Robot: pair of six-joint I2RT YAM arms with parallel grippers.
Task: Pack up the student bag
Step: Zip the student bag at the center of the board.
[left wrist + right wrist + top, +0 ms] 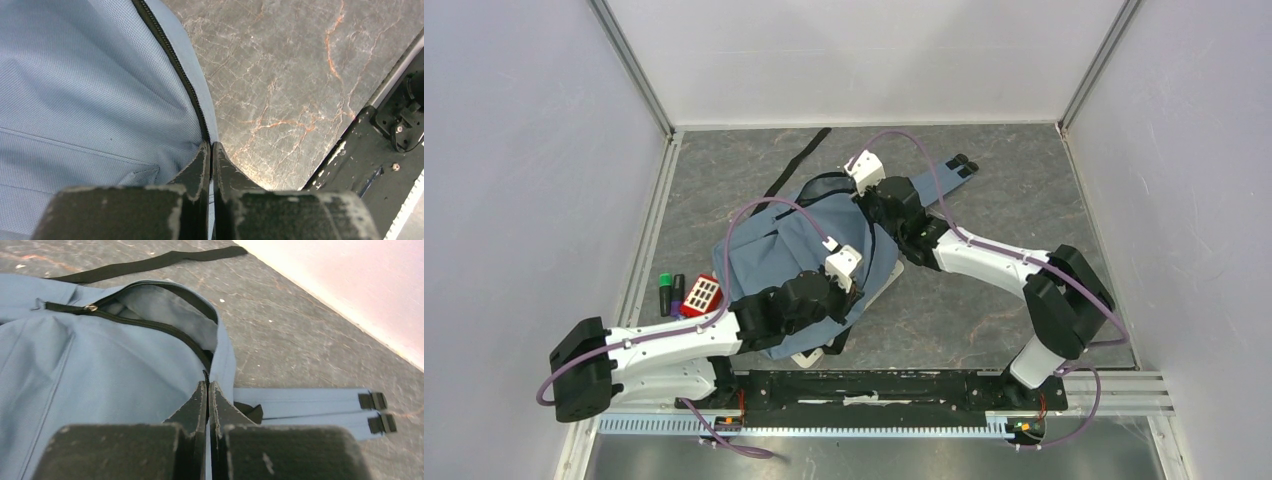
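The student bag (pixel 794 255), soft grey-blue with black zips, lies flat in the middle of the dark table. My left gripper (pixel 859 285) sits at the bag's near right edge. In the left wrist view this gripper (pixel 210 145) is shut on the bag's fabric edge beside the black zip (pixel 172 55). My right gripper (pixel 856 195) is at the bag's far end. Seen from the right wrist, it (pixel 207 383) is shut on the fabric by the zip, where the top opening (pixel 165 305) gapes and shows grey lining. Blue shoulder straps (pixel 300 407) trail to the right.
A green marker (pixel 665 291), a dark marker (pixel 678 290) and a red block with white squares (pixel 701 295) lie left of the bag. A black strap (pixel 799 160) runs toward the back wall. Something white (pixel 809 356) pokes out under the bag. The black base rail (pixel 874 385) spans the near edge.
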